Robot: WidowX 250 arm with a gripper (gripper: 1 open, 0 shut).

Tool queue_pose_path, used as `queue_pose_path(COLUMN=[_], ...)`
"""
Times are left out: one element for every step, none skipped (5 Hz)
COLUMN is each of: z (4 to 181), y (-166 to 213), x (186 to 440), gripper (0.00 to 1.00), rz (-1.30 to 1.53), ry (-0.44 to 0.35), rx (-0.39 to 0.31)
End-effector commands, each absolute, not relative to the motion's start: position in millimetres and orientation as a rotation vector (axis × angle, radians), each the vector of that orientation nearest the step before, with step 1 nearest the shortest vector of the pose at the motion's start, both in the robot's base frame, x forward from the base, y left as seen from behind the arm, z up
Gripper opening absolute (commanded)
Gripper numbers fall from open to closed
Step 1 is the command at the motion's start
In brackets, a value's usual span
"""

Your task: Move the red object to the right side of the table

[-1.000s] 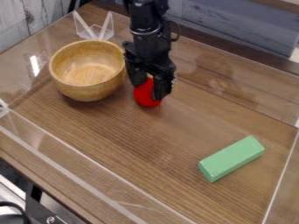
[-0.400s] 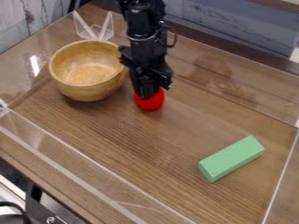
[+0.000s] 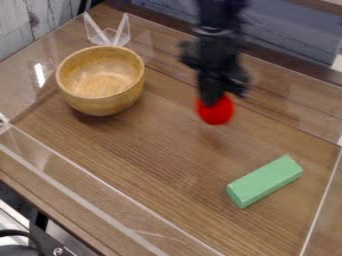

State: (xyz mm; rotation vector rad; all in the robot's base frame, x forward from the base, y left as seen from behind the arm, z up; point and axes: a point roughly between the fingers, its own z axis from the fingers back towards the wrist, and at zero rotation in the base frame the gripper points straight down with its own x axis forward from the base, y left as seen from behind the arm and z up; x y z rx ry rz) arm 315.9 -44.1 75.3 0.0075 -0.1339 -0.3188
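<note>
Currently, one tool [image 3: 206, 84] at the end of one dark arm comes down from the top of the view, closed around the one red object [image 3: 214, 109]. That red thing is the only one of its kind: small, rounded, blurred a little, with its lower part showing beneath the tool. It sits near the middle of the picture, slightly right of centre, over the brown wood-grain counter [image 3: 134, 150]; whether it touches the surface, I cannot tell.

Two other things share the counter. One round wooden bowl [image 3: 100, 80] lies to the left, apart from the red object, its opening facing up and nothing visible in it. One green rectangular block [image 3: 266, 181] lies at the lower right, flat and set diagonally, also apart from the red object. So there are three things in all: one red, one bowl, one block. Clear walls [image 3: 287, 42] edge the counter, and one black cable shows at the lower left corner.
</note>
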Motion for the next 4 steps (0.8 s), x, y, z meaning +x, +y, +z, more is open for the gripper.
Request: queue_pose_path(z=[80.0,63.5,52.5,46.4], y=[-87.9,-118.5,-128.5,-128.8], x=[335.2,344.8,347.2,345.7], gripper=[0.0,0.0,0.0,1.0], rz=[-0.36,-0.377,-0.372,-0.363], ry=[-0.189,-0.182,-0.171,-0.156], rx=[0.001,-0.005,-0.005,-0.004])
